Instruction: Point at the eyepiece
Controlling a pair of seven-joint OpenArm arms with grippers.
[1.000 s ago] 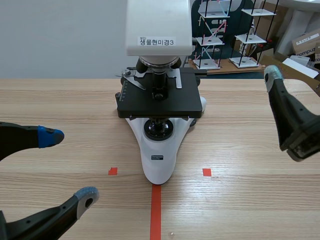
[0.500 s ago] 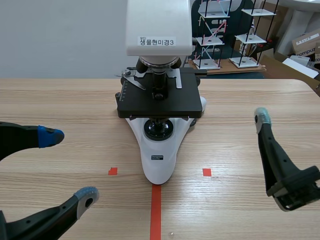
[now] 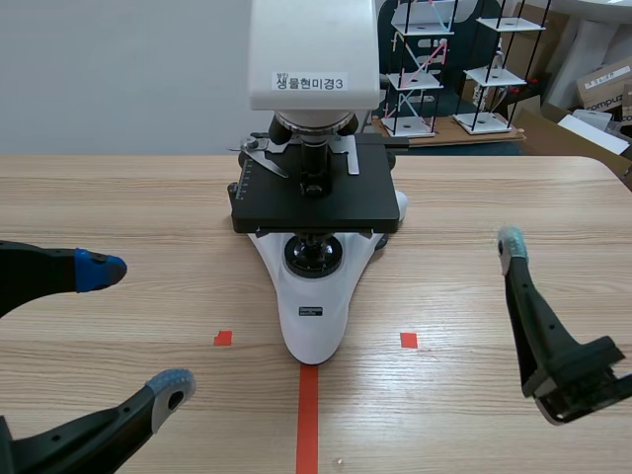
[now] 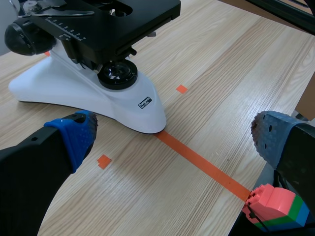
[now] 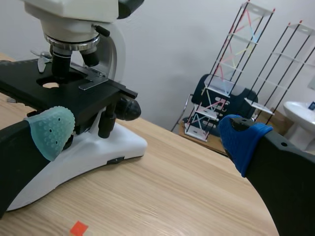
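Note:
A white microscope (image 3: 314, 296) with a black stage (image 3: 316, 197) stands at the table's middle. Its labelled head (image 3: 313, 54) is cut off at the top, so no eyepiece shows in the scene view. In the right wrist view a dark tube (image 5: 130, 5) leaves the head, mostly out of sight. My left gripper (image 3: 134, 328) is open, low at the near left; the microscope's base (image 4: 88, 93) lies ahead of its fingers (image 4: 174, 137). My right gripper (image 3: 513, 247) stands open to the right of the base, holding nothing; the microscope (image 5: 98, 142) is ahead of its fingertips (image 5: 146, 135) and to their left.
An orange tape line (image 3: 307, 415) runs from the base toward the near edge. Wire racks (image 3: 425, 69) and cardboard boxes (image 3: 602, 89) stand behind the table. A pink, green and blue block (image 4: 275, 209) shows under my left gripper's right finger.
My right arm has come down from high at the right to low beside the microscope's base, nearer the front edge. The left arm has not moved.

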